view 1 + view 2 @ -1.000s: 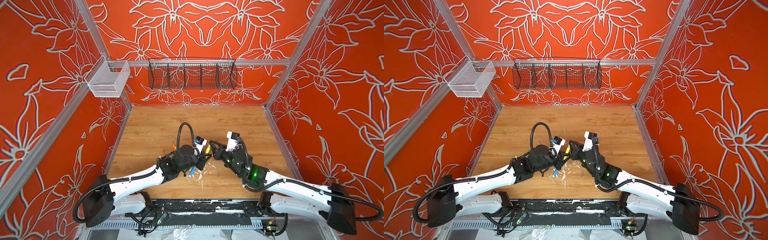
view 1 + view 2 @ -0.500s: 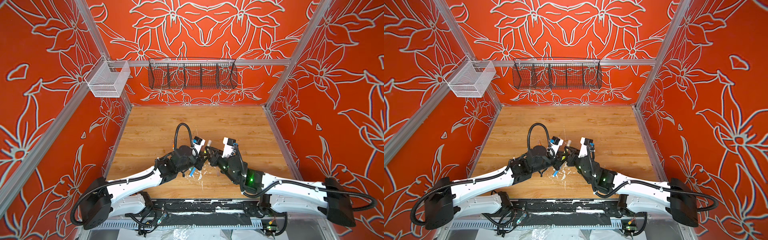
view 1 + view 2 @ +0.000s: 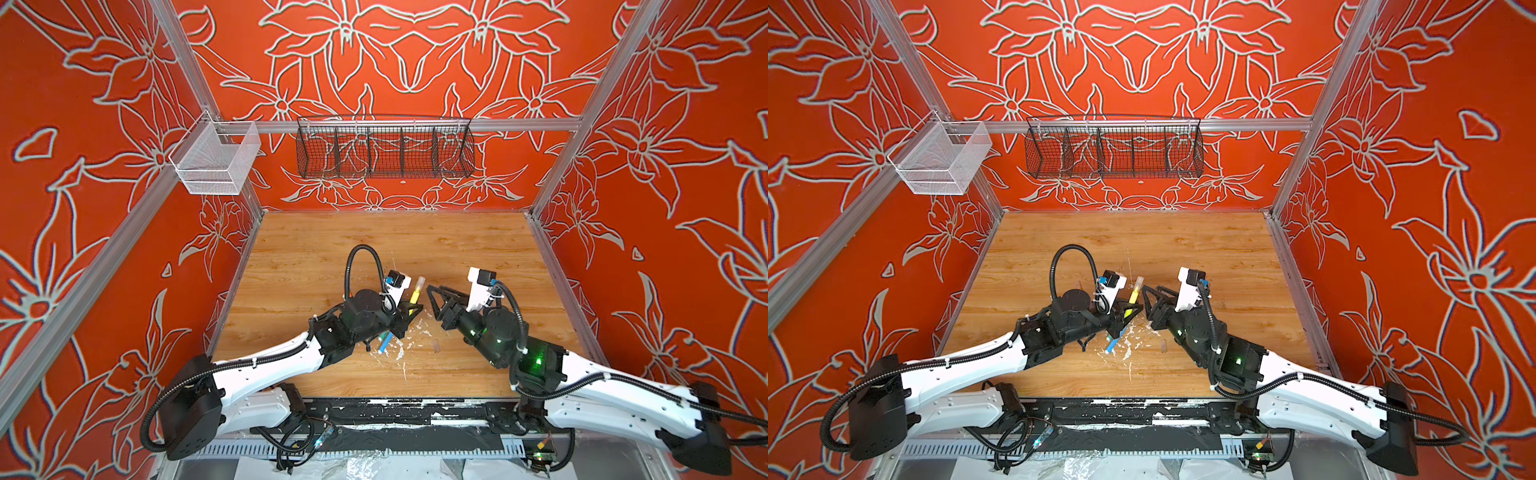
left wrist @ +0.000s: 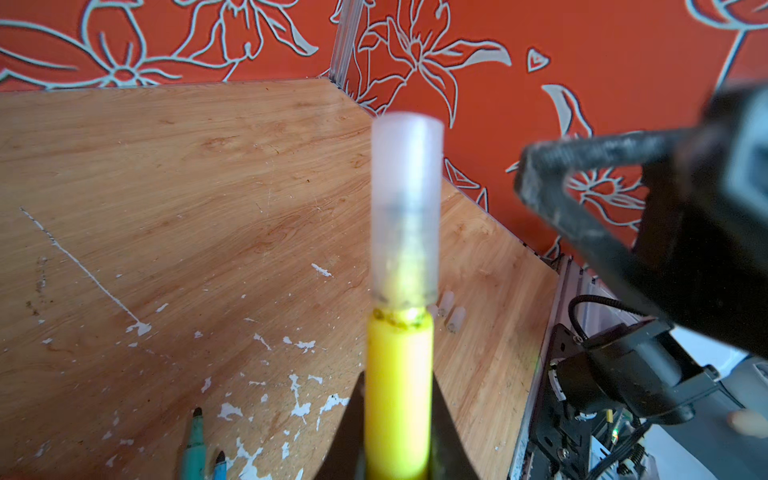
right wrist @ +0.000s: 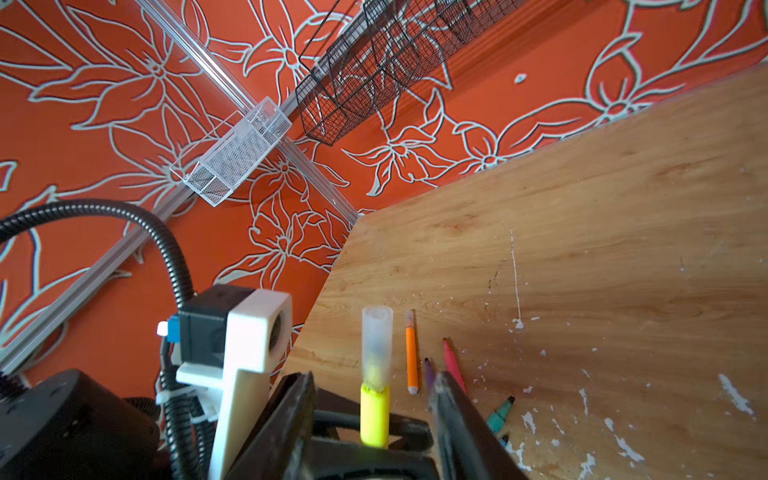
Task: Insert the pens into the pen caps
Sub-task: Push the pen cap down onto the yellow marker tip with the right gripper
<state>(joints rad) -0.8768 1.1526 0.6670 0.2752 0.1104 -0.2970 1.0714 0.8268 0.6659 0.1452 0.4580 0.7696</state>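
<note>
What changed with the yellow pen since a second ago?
The right tool let go of the clear cap, opened and pulled back to the right. The cap now sits on the yellow pen. The left tool still grips that pen, and the blue pen hasn't moved.

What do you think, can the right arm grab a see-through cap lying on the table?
Probably yes. A loose cap lies on the table well below the right gripper, whose jaws stand open and empty, and nothing covers it or sits between them.
</note>
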